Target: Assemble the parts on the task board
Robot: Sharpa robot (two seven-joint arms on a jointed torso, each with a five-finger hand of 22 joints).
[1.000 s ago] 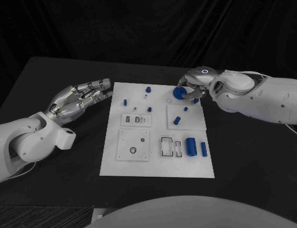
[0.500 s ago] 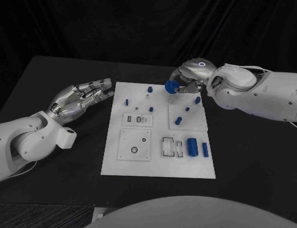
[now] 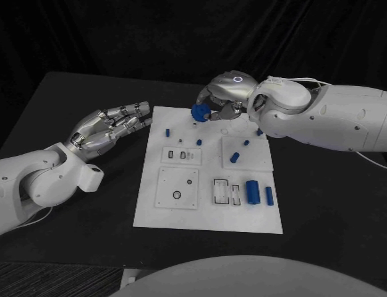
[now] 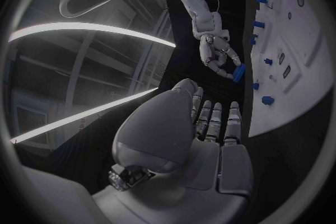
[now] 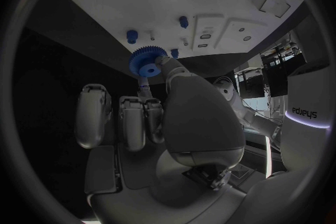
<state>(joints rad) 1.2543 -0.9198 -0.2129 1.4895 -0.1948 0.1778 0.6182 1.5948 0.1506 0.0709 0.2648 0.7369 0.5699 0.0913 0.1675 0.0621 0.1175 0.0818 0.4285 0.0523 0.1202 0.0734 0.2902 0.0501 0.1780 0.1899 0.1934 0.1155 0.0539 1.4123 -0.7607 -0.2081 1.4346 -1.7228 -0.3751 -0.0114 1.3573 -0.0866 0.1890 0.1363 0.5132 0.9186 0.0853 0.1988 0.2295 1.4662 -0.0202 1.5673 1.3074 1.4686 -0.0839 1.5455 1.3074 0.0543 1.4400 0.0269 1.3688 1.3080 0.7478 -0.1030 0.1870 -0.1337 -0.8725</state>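
Pinching a blue gear (image 3: 199, 111) between thumb and fingertips, the right hand (image 3: 222, 99) is seen above the far edge of the task board (image 3: 209, 213), w/ the gear lifted clear of the white surface. In the right wrist view the gear (image 5: 146, 61) is shown toothed, w/ a centre hole, gripped at its rim; the other fingers (image 5: 131, 122) are laid side by side below it. From the left wrist view the same hand (image 4: 218, 56) and gear (image 4: 239, 73) are picked out just off the board's edge.

The left hand (image 3: 112, 127) is held at the board's left side, over the black table (image 3: 336, 204), nothing in it, fingers (image 3: 133, 119) extended and slightly apart, tips near the board's far-left corner but not touching as far as can be told.

On the board, small blue pegs (image 3: 169, 132) are stood in the far half, approx. between the two hands. Two larger blue cylinders (image 3: 252, 192) are laid side by side in the near-right section, beside a rectangular slot (image 3: 219, 190). A square plate w/ a dark ring (image 3: 175, 195) is set in the near-left section.
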